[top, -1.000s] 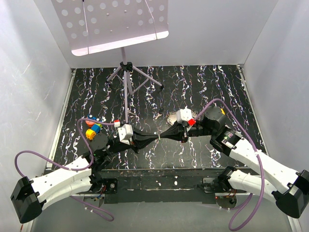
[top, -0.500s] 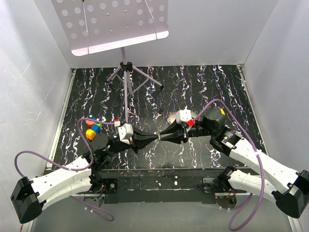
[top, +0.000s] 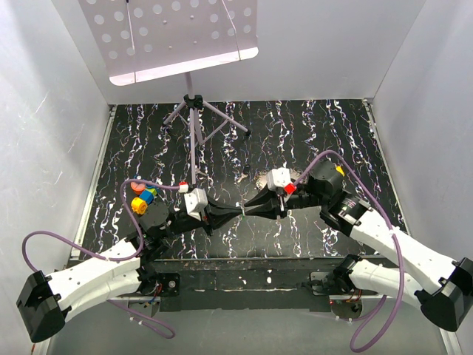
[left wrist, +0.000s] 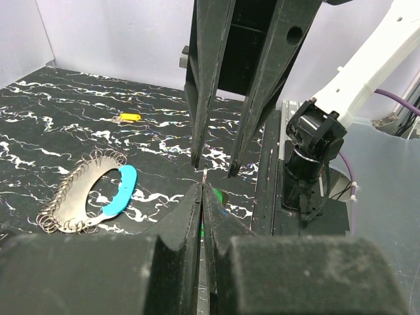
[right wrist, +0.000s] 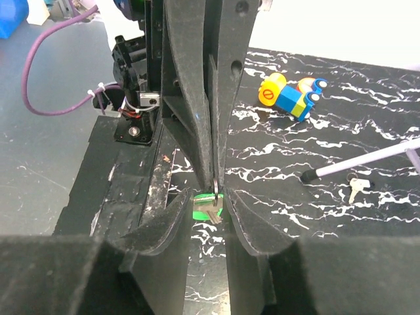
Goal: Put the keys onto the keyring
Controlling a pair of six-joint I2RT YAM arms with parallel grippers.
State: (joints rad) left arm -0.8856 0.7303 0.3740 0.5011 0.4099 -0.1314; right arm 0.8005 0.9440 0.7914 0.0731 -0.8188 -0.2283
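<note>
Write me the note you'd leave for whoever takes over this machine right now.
Left gripper: shut on the keyring, with the green-headed key at it, held off the table.
Right gripper: open, jaws either side of that keyring, not gripping.
Thing with the light-blue handle: lying flat on the table, untouched.
A second small silver key lies near the tripod foot.
Done: one key lifted. Left: get the keys onto the keyring.

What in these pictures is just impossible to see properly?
Top view: key too small, lost where left fingers meet right fingers; keyring lost there too.
Left wrist view: key only a green sliver behind the left fingers.
Any view: whether right fingers touch the keyring.
</note>
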